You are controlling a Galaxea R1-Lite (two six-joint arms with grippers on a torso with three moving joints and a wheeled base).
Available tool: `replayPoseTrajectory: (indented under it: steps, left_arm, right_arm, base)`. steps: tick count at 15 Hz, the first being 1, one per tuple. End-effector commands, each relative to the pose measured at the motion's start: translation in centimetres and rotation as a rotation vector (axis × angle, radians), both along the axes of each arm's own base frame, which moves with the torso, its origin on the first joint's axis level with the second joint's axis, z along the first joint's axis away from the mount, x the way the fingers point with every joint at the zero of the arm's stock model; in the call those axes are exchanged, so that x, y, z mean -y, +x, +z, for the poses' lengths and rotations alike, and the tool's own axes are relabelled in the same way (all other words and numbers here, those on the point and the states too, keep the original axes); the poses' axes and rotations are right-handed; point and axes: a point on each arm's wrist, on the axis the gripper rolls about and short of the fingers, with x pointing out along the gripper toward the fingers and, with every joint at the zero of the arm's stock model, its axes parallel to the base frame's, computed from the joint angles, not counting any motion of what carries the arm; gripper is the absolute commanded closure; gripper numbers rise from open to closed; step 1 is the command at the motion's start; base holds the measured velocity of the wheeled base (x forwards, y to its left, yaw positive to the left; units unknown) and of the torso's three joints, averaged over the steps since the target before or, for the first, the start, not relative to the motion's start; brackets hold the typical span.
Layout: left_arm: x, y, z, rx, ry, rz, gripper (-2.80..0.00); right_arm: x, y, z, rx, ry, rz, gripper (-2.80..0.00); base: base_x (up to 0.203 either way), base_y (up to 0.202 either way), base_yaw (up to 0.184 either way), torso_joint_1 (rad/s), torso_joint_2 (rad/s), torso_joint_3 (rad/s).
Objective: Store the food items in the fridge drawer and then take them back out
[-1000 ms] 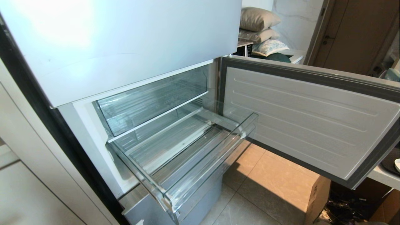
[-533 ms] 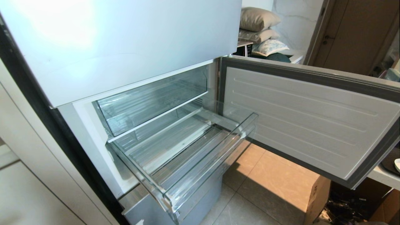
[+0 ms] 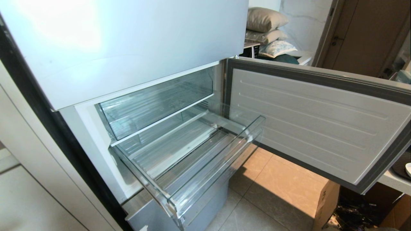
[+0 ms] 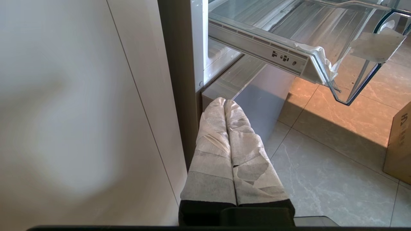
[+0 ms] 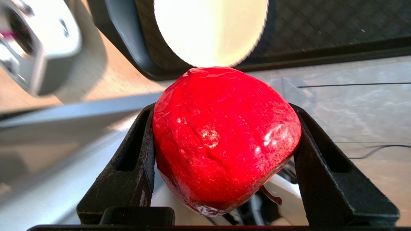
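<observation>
Apple gripped in my right fingers, drawer pulled out.

Head view: the drawer (image 3: 192, 160) sits pulled out, nothing in it, beside the swung-open door (image 3: 314, 128) on the right. Left wrist view: my left gripper (image 4: 226, 104) hangs low near the fridge base, its taped fingers (image 4: 218, 144) pressed together. Right wrist view: my right gripper (image 5: 224, 141) has its black fingers (image 5: 128, 170) clamped on the red apple (image 5: 224, 138).
</observation>
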Motion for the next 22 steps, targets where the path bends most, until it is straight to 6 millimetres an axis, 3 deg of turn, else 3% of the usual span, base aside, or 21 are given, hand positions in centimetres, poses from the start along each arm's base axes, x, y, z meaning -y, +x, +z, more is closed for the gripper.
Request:
replayPoseTrajectory:
  steps: [1, 7, 17, 18, 22]
  left_arm:
    - [0.0, 0.0, 0.0, -0.001, 0.0, 0.001, 0.0]
    - [0.0, 0.0, 0.0, -0.001, 0.0, 0.0, 0.0]
    - [0.0, 0.0, 0.0, -0.001, 0.0, 0.001, 0.0]
    - [0.0, 0.0, 0.0, -0.001, 0.0, 0.001, 0.0]
    - [0.0, 0.0, 0.0, -0.001, 0.0, -0.001, 0.0]
  right_arm:
    - [0.0, 0.7, -0.3, 0.009, 0.012, -0.009, 0.0]
    - [2.7, 3.9, -4.6, 0.032, -0.068, -0.109, 0.0]
    - [2.2, 4.9, -4.8, 0.045, -0.061, -0.103, 0.0]
    - [2.2, 4.9, -4.7, 0.047, -0.063, -0.103, -2.8]
    - [2.2, 4.8, -4.5, 0.051, -0.069, -0.103, -2.8]
  base:
    - [0.0, 0.0, 0.0, 0.0, 0.0, 0.0]
    - [0.0, 0.0, 0.0, 0.0, 0.0, 0.0]
    - [0.0, 0.0, 0.0, 0.0, 0.0, 0.0]
    - [0.0, 0.0, 0.0, 0.0, 0.0, 0.0]
    - [0.0, 0.0, 0.0, 0.0, 0.0, 0.0]
